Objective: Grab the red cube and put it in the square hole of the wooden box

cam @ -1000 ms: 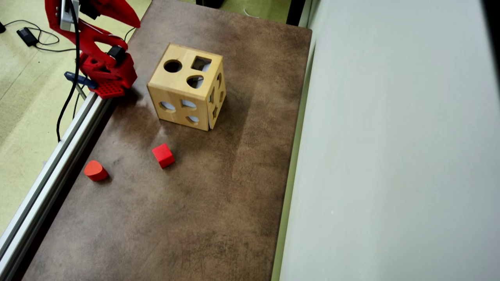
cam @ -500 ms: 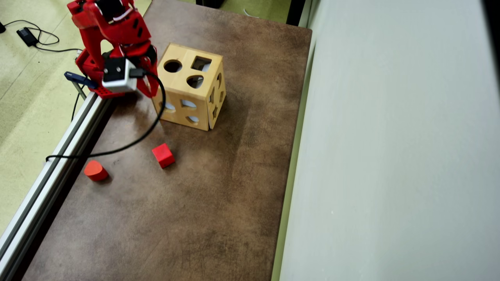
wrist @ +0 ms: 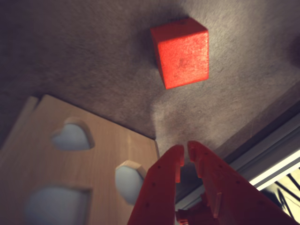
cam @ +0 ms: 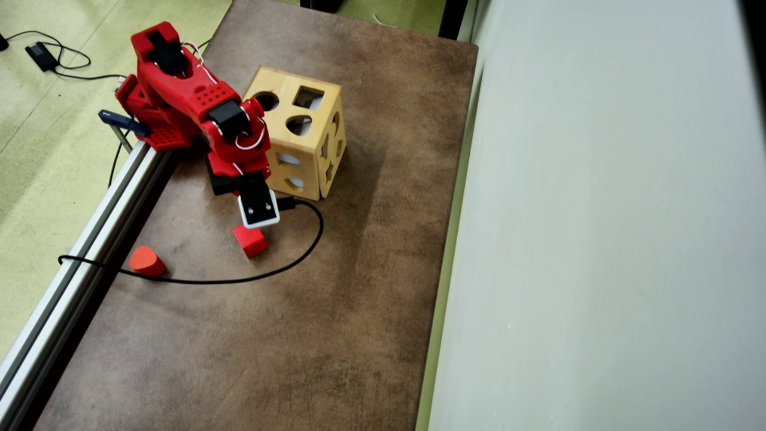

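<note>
the arm (cam: 191, 99) is made of bright red plastic with a slightly grainy printed surface. in the overhead view its upper link carries a patch of small round holes set in rows, and its base (cam: 157, 135) has a grid of tiny holes along one edge. black motor blocks (cam: 228, 112) sit in the joints, with thin white wires (cam: 251, 142) looping beside them. a white-edged, dark-faced camera box (cam: 258, 208) is fixed near the wrist, and a black cable (cam: 269, 269) runs from it. in the wrist view the two red fingers (wrist: 174, 161) are long, flat-sided and tapering, with small notches on their inner edges.
</note>
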You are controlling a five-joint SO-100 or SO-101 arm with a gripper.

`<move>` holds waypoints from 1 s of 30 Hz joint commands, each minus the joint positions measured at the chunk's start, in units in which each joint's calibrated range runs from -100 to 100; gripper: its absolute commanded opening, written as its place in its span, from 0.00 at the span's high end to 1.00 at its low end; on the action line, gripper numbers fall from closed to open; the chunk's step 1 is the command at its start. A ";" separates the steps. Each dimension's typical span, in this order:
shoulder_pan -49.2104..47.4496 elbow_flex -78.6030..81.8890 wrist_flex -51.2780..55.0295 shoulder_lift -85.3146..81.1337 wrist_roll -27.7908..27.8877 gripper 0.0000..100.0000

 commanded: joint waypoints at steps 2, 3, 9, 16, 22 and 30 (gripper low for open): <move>3.29 -1.92 -1.58 4.77 1.86 0.97; 3.95 -1.92 -2.06 5.62 2.64 0.97; 7.15 -1.92 -4.80 6.04 6.98 0.97; 7.45 -1.83 -13.72 6.38 8.25 0.97; 6.63 -1.83 -15.01 8.93 8.25 0.97; 6.55 -1.83 -14.77 9.69 8.25 0.97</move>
